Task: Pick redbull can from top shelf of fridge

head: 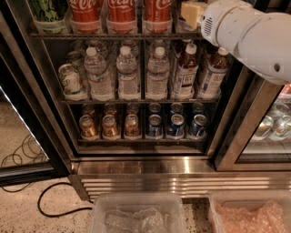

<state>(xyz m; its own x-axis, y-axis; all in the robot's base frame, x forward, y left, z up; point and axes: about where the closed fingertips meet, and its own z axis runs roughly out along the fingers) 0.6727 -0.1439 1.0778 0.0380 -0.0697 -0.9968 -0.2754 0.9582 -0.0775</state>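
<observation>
The fridge (182, 179) stands open in front of me, with a ribbed steel base. Its top shelf (113, 35) is a dark wire rack holding three red Coca-Cola cans (122, 10) and a green-patterned can (47, 11) at the left. My gripper (191, 12) shows as a yellowish tip at the right end of the top shelf, just right of the cola cans. The white arm (250, 38) comes in from the upper right and covers that corner. No redbull can is visible; the shelf's right end is hidden behind the gripper and arm.
The middle rack holds water bottles (127, 73) and tea bottles (186, 73). The bottom rack holds short brown cans (109, 127) and blue cans (175, 126). Two clear plastic bins (136, 214) sit on the floor in front. A black cable (45, 205) lies at the left, and a glass door (268, 132) stands at the right.
</observation>
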